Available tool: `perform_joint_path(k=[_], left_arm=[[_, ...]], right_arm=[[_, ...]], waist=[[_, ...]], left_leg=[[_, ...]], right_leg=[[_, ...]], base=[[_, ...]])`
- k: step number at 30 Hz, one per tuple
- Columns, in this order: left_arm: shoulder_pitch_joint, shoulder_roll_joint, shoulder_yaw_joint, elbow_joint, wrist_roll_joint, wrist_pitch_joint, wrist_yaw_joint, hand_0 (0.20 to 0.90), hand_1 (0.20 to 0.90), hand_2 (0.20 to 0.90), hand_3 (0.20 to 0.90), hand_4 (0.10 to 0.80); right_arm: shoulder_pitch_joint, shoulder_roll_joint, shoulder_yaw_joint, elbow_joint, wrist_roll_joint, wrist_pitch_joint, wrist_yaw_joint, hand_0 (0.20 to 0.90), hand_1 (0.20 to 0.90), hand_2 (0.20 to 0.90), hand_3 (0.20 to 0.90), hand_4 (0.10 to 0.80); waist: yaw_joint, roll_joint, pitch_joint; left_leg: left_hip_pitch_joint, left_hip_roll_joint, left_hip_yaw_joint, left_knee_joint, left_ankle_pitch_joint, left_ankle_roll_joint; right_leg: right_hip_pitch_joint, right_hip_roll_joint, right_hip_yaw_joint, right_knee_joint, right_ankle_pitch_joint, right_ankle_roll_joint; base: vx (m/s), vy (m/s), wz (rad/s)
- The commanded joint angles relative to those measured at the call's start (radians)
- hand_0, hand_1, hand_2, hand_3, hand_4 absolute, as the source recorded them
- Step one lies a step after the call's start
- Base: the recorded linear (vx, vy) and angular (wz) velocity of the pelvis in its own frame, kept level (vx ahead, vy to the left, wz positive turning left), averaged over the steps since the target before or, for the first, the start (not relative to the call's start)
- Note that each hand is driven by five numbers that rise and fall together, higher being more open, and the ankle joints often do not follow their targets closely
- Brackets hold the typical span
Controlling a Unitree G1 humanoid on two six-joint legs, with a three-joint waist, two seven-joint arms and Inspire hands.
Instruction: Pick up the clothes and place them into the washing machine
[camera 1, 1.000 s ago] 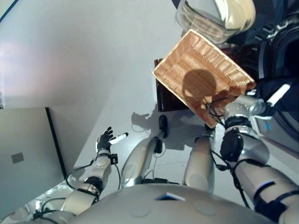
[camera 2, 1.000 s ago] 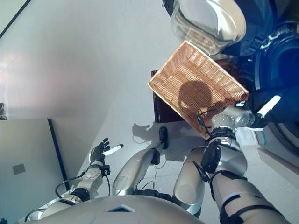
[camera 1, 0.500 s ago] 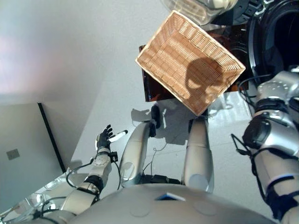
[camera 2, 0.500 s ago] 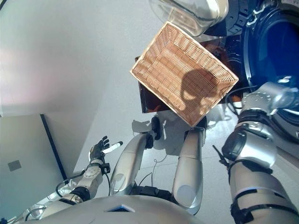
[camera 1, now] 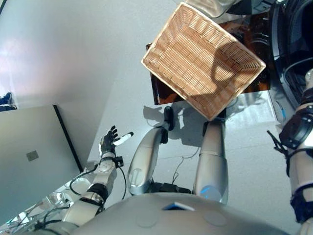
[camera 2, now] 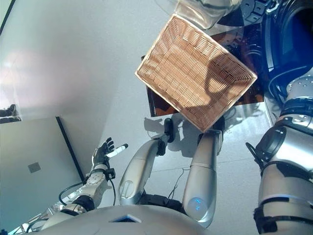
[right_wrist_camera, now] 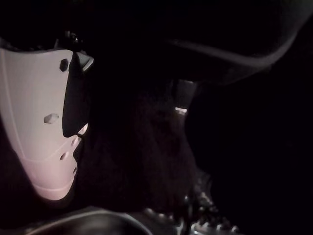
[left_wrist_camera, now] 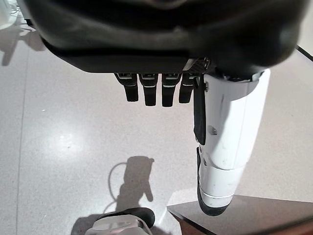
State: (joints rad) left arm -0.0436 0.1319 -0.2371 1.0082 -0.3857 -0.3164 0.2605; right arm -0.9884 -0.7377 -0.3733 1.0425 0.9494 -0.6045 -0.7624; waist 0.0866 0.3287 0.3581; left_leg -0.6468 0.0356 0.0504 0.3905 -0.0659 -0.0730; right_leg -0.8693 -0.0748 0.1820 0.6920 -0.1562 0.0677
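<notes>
The shallow wicker basket [camera 1: 203, 58] rests empty on the low dark brown box [camera 1: 159, 93] beside the washing machine [camera 2: 293, 44]. My right arm reaches to the right into the machine's dark drum. In the right wrist view my right hand's white thumb cover [right_wrist_camera: 44, 122] stands beside a dark mass [right_wrist_camera: 146, 152] that may be cloth; the rest is too dark to read. My left hand [camera 1: 110, 143] is open and empty, held low over the floor at my left; its straight fingers [left_wrist_camera: 154, 90] and white thumb show in the left wrist view.
The machine's glass door [camera 2: 203, 10] hangs open above the basket's far end. A grey panel [camera 1: 29, 161] with a dark edge stands at the left. Pale floor [camera 1: 73, 58] stretches to the left of the box.
My right hand has left the basket's near corner and gone right, into the machine. The camera has shifted. My left hand has stayed where it was.
</notes>
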Motion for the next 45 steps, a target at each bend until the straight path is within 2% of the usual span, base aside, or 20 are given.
perform_joint_path(k=[1, 8, 14, 15, 18, 19, 20, 21, 23, 25, 27, 29, 30, 32, 33, 37, 40, 41, 44, 45], left_arm=[[0.024, 0.077, 0.054, 0.044, -0.034, -0.037, 0.043, 0.9, 0.9, 0.9, 0.9, 0.8], [0.016, 0.079, 0.063, 0.065, -0.036, -0.036, 0.041, 0.9, 0.9, 0.9, 0.9, 0.8], [0.003, 0.079, 0.058, 0.08, -0.041, -0.026, 0.028, 0.9, 0.9, 0.9, 0.9, 0.8], [0.0, 0.074, 0.05, 0.086, -0.044, -0.025, 0.025, 0.9, 0.9, 0.9, 0.9, 0.8], [-0.004, 0.074, 0.051, 0.092, -0.045, -0.022, 0.021, 0.9, 0.9, 0.9, 0.9, 0.8], [-0.015, 0.071, 0.049, 0.099, -0.047, -0.017, 0.018, 0.9, 0.9, 0.9, 0.9, 0.8], [-0.014, 0.072, 0.049, 0.099, -0.047, -0.017, 0.018, 0.9, 0.9, 0.9, 0.9, 0.8], [-0.013, 0.067, 0.048, 0.1, -0.048, -0.015, 0.017, 0.9, 0.9, 0.9, 0.9, 0.8], [-0.013, 0.067, 0.046, 0.11, -0.044, -0.013, 0.018, 0.9, 0.9, 0.9, 0.9, 0.8], [-0.017, 0.07, 0.049, 0.113, -0.041, -0.008, 0.016, 0.9, 0.9, 0.9, 0.9, 0.8], [-0.019, 0.078, 0.051, 0.111, -0.03, -0.006, 0.02, 0.9, 0.9, 0.9, 0.9, 0.8], [-0.019, 0.081, 0.053, 0.11, -0.027, -0.007, 0.022, 0.9, 0.9, 0.9, 0.9, 0.8], [-0.022, 0.088, 0.059, 0.112, -0.018, -0.004, 0.022, 0.9, 0.9, 0.9, 0.9, 0.8], [-0.024, 0.09, 0.06, 0.114, -0.013, -0.005, 0.025, 0.9, 0.9, 0.9, 0.9, 0.8], [-0.027, 0.092, 0.059, 0.108, 0.0, -0.001, 0.023, 0.9, 0.9, 0.9, 0.9, 0.8], [-0.027, 0.104, 0.071, 0.099, 0.03, 0.003, 0.023, 0.9, 0.9, 0.9, 0.9, 0.8], [-0.031, 0.109, 0.092, 0.111, 0.048, 0.004, 0.016, 0.9, 0.9, 0.9, 0.9, 0.8], [-0.029, 0.109, 0.092, 0.11, 0.048, 0.004, 0.016, 0.9, 0.9, 0.9, 0.9, 0.8], [-0.023, 0.11, 0.125, 0.11, 0.048, 0.005, -0.015, 0.9, 0.9, 0.9, 0.9, 0.8], [-0.021, 0.111, 0.125, 0.11, 0.048, 0.005, -0.016, 0.9, 0.9, 0.9, 0.9, 0.8]], right_arm=[[-0.071, -0.178, 0.124, -0.125, -0.136, -0.057, 0.053, 0.9, 0.9, 0.9, 0.9, 0.8], [-0.039, -0.132, 0.117, -0.065, -0.094, -0.041, 0.107, 0.9, 0.9, 0.9, 0.9, 0.8], [-0.001, -0.011, 0.107, 0.017, -0.014, -0.003, 0.185, 0.9, 0.9, 0.9, 0.9, 0.8], [0.015, 0.038, 0.105, 0.041, 0.007, 0.006, 0.2, 0.9, 0.9, 0.9, 0.9, 0.8], [0.04, 0.091, 0.111, 0.057, 0.019, 0.02, 0.22, 0.9, 0.9, 0.9, 0.9, 0.8], [0.059, 0.148, 0.112, 0.069, 0.029, 0.027, 0.228, 0.9, 0.9, 0.9, 0.9, 0.8], [0.06, 0.15, 0.111, 0.068, 0.03, 0.027, 0.229, 0.9, 0.9, 0.9, 0.9, 0.8], [0.088, 0.214, 0.106, 0.073, 0.04, 0.03, 0.235, 0.9, 0.9, 0.9, 0.9, 0.8], [0.119, 0.279, 0.109, 0.079, 0.059, 0.036, 0.252, 0.9, 0.9, 0.9, 0.9, 0.8], [0.128, 0.298, 0.113, 0.09, 0.061, 0.043, 0.26, 0.9, 0.9, 0.9, 0.9, 0.8], [0.16, 0.372, 0.131, 0.087, 0.078, 0.051, 0.284, 0.9, 0.9, 0.9, 0.9, 0.8], [0.178, 0.392, 0.125, 0.08, 0.093, 0.051, 0.294, 0.9, 0.9, 0.9, 0.9, 0.8], [0.196, 0.422, 0.132, 0.09, 0.096, 0.057, 0.303, 0.9, 0.9, 0.9, 0.9, 0.8], [0.21, 0.436, 0.135, 0.08, 0.1, 0.058, 0.308, 0.9, 0.9, 0.9, 0.9, 0.8], [0.246, 0.466, 0.161, 0.086, 0.085, 0.077, 0.323, 0.9, 0.9, 0.9, 0.9, 0.8], [0.338, 0.492, 0.209, 0.085, 0.027, 0.128, 0.349, 0.9, 0.9, 0.9, 0.9, 0.8], [0.453, 0.51, 0.264, 0.077, -0.06, 0.177, 0.375, 0.9, 0.9, 0.9, 0.9, 0.8], [0.456, 0.511, 0.265, 0.075, -0.061, 0.178, 0.374, 0.9, 0.9, 0.9, 0.9, 0.8], [0.597, 0.529, 0.326, 0.072, -0.197, 0.239, 0.411, 0.9, 0.9, 0.9, 0.9, 0.8], [0.6, 0.53, 0.327, 0.07, -0.198, 0.239, 0.41, 0.9, 0.9, 0.9, 0.9, 0.8]], waist=[[-0.017, -0.025, -0.092], [-0.014, -0.037, -0.102], [-0.01, -0.047, -0.098], [-0.005, -0.051, -0.096], [-0.001, -0.062, -0.095], [0.002, -0.076, -0.091], [0.001, -0.077, -0.091], [0.007, -0.089, -0.087], [0.011, -0.109, -0.084], [0.015, -0.118, -0.082], [0.025, -0.15, -0.075], [0.025, -0.16, -0.071], [0.033, -0.18, -0.07], [0.032, -0.189, -0.067], [0.037, -0.213, -0.07], [0.037, -0.262, -0.081], [0.026, -0.3, -0.101], [0.025, -0.3, -0.1], [0.008, -0.34, -0.151], [0.007, -0.34, -0.151]], left_leg=[[-0.025, -0.016, -0.015, 0.076, -0.054, -0.01], [-0.018, -0.023, -0.019, 0.062, -0.049, -0.009], [-0.008, -0.028, -0.023, 0.054, -0.048, 0.0], [-0.01, -0.028, -0.023, 0.06, -0.048, 0.004], [-0.009, -0.027, -0.026, 0.066, -0.049, 0.008], [-0.008, -0.028, -0.031, 0.073, -0.051, 0.01], [-0.007, -0.028, -0.031, 0.073, -0.051, 0.01], [-0.003, -0.028, -0.036, 0.074, -0.051, 0.013], [0.008, -0.028, -0.043, 0.072, -0.05, 0.017], [0.012, -0.029, -0.049, 0.071, -0.049, 0.018], [0.023, -0.036, -0.06, 0.063, -0.043, 0.021], [0.026, -0.038, -0.064, 0.062, -0.041, 0.021], [0.035, -0.04, -0.075, 0.056, -0.038, 0.022], [0.041, -0.041, -0.077, 0.051, -0.036, 0.022], [0.062, -0.042, -0.086, 0.032, -0.029, 0.022], [0.129, -0.047, -0.096, -0.009, -0.021, 0.023], [0.199, -0.045, -0.099, -0.063, -0.012, 0.023], [0.205, -0.046, -0.099, -0.067, -0.01, 0.023], [0.288, -0.05, -0.097, -0.14, 0.009, 0.026], [0.292, -0.05, -0.098, -0.144, 0.01, 0.027]], right_leg=[[0.114, 0.025, -0.065, -0.134, 0.005, -0.014], [0.132, 0.024, -0.078, -0.149, 0.008, -0.015], [0.153, 0.018, -0.09, -0.173, 0.024, -0.013], [0.158, 0.018, -0.092, -0.173, 0.026, -0.014], [0.168, 0.018, -0.097, -0.175, 0.029, -0.014], [0.179, 0.017, -0.102, -0.177, 0.031, -0.015], [0.18, 0.017, -0.102, -0.178, 0.031, -0.015], [0.193, 0.014, -0.108, -0.183, 0.034, -0.014], [0.215, 0.009, -0.12, -0.194, 0.037, -0.014], [0.224, 0.006, -0.124, -0.198, 0.04, -0.014], [0.251, -0.005, -0.141, -0.216, 0.051, -0.013], [0.259, -0.009, -0.148, -0.221, 0.052, -0.013], [0.279, -0.013, -0.159, -0.236, 0.059, -0.012], [0.29, -0.016, -0.162, -0.246, 0.063, -0.01], [0.316, -0.022, -0.172, -0.267, 0.072, -0.006], [0.397, -0.036, -0.185, -0.327, 0.092, 0.005], [0.471, -0.044, -0.188, -0.386, 0.11, 0.017], [0.476, -0.044, -0.189, -0.39, 0.111, 0.017], [0.554, -0.054, -0.193, -0.462, 0.141, 0.031], [0.558, -0.054, -0.194, -0.465, 0.142, 0.031]], base=[[0.016, 0.007, -0.03], [0.0, 0.008, 0.02], [-0.014, 0.045, 0.02], [-0.013, 0.05, 0.02], [-0.008, 0.034, 0.04], [-0.002, 0.022, 0.04], [-0.006, 0.034, 0.04], [-0.005, 0.021, 0.07], [-0.001, 0.011, 0.13], [0.0, 0.005, 0.13], [-0.006, 0.014, 0.19], [0.003, 0.026, 0.14], [0.014, 0.025, 0.17], [0.032, 0.018, 0.16], [0.063, 0.006, 0.17], [0.104, 0.015, 0.18], [0.124, 0.014, -0.03], [0.151, 0.021, 0.02], [0.141, 0.012, 0.03], [0.081, 0.008, -0.02]])
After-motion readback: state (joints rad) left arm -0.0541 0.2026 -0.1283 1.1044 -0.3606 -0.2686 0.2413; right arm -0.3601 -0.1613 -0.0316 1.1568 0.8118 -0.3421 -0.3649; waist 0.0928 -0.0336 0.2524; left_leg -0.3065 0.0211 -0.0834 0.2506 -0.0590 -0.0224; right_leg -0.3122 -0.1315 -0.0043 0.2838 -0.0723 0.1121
